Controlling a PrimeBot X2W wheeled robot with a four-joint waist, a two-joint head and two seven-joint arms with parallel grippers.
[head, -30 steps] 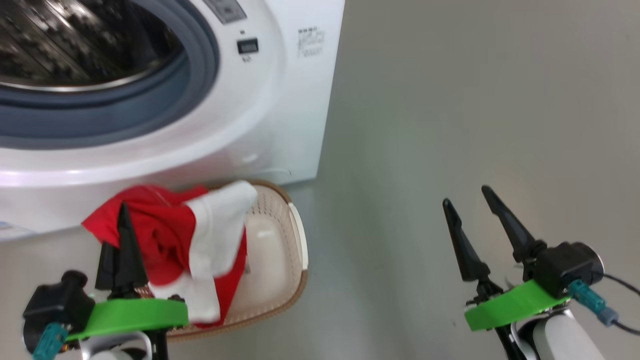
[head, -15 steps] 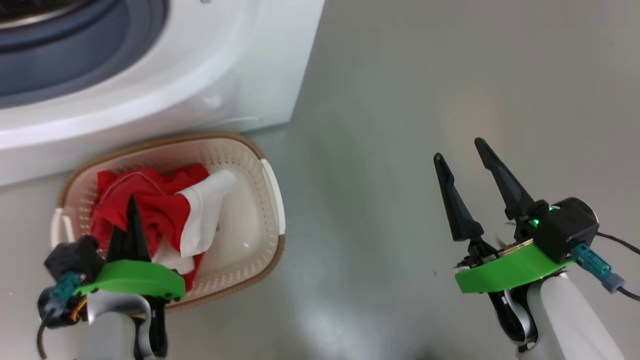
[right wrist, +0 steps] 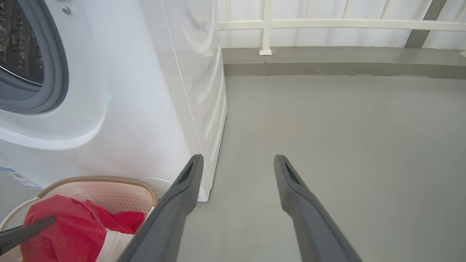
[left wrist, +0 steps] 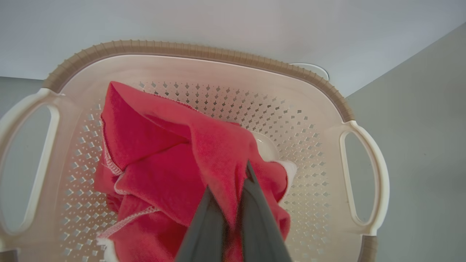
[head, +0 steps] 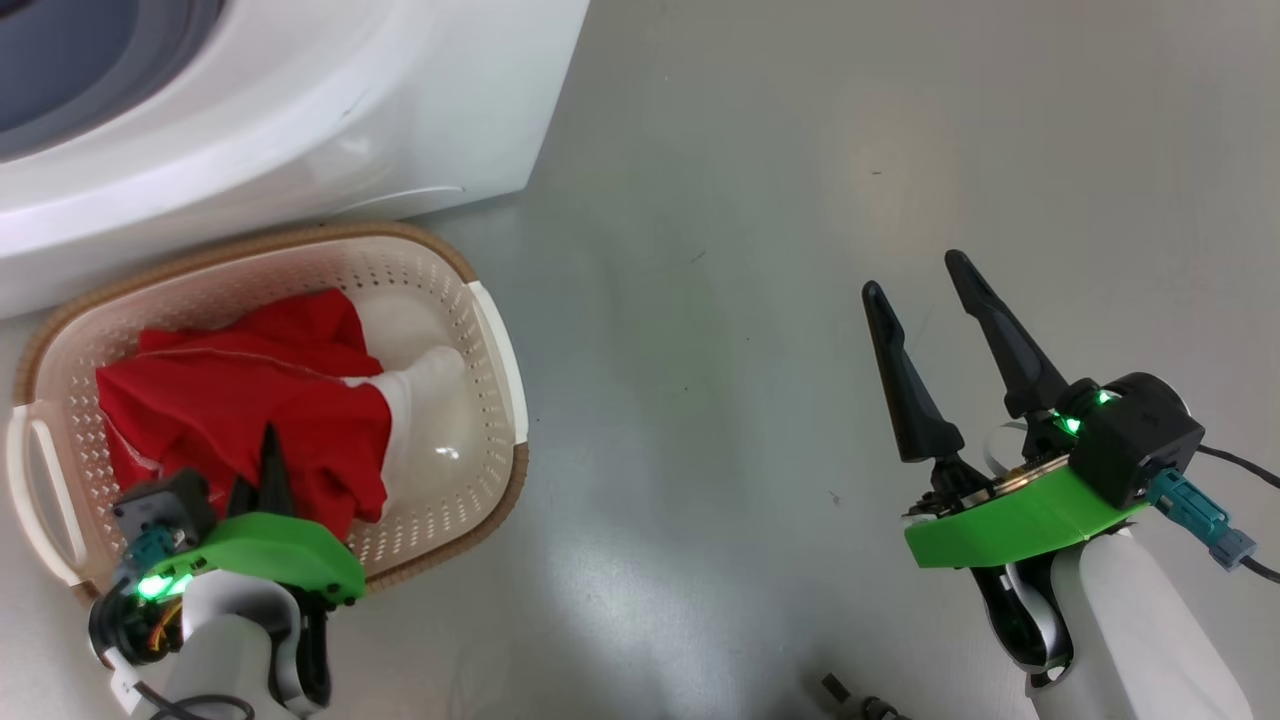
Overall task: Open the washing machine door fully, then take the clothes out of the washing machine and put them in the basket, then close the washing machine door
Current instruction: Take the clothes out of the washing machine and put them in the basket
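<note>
Washing machine (head: 300, 100) occupies the upper left of the head view, white front panel and lower corner visible. In the right wrist view the machine (right wrist: 145, 91) shows its grey ring (right wrist: 54, 72) around the exposed steel drum (right wrist: 18, 43).

Basket (head: 495, 340) stands on the grey floor (head: 800, 150) directly in front of the machine, its far rim close to the machine's base; contact cannot be confirmed. Brown woven-look rim (left wrist: 204, 51) and both white side handles are intact in the left wrist view.

Clothes (head: 230, 400) lie inside the basket – red fabric bunched over its left and middle portion, with a white part trailing toward the bare right end. Part of the fabric (left wrist: 164, 153) is raised in a fold above the basket floor.

Left gripper (head: 265, 470) sits at the basket's near edge, fingers pressed together over the red cloth. The left wrist view shows the left gripper (left wrist: 229, 178) clamped on a fold of the clothes, fabric pinched between the two dark fingers.

Right gripper (head: 914, 274) hovers over bare floor well to the right of the basket – fingers spread apart, nothing between them. Its own view confirms the gap (right wrist: 237, 158), with a white railing (right wrist: 327, 24) in the background.
</note>
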